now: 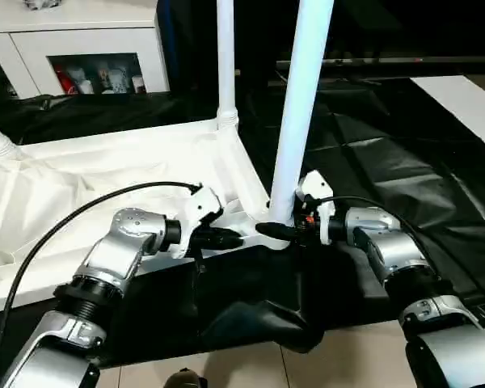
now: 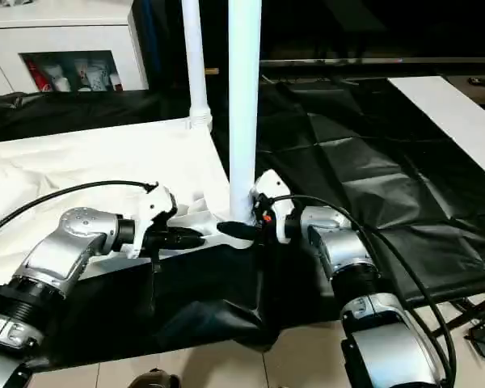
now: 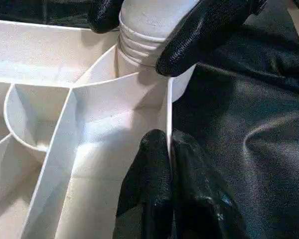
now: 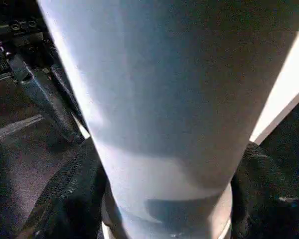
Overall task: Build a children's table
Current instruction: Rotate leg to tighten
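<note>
Head views: white plastic rectangular tabletop (image 1: 105, 186) lies ribbed underside up on black-draped work table (image 1: 404, 153), w/ a white tapered tube leg (image 1: 299, 121) upright in its near corner socket and a 2nd leg (image 1: 225, 56) at 12 o'clock behind. Left wrist view adds the close detail: left gripper (image 3: 170, 149), fingers pressed together, pinches the thin tabletop rim just beside that socket. Right gripper (image 1: 276, 229) wraps the near leg's base, fingers (image 3: 199, 35) spread round it, touching.
</note>
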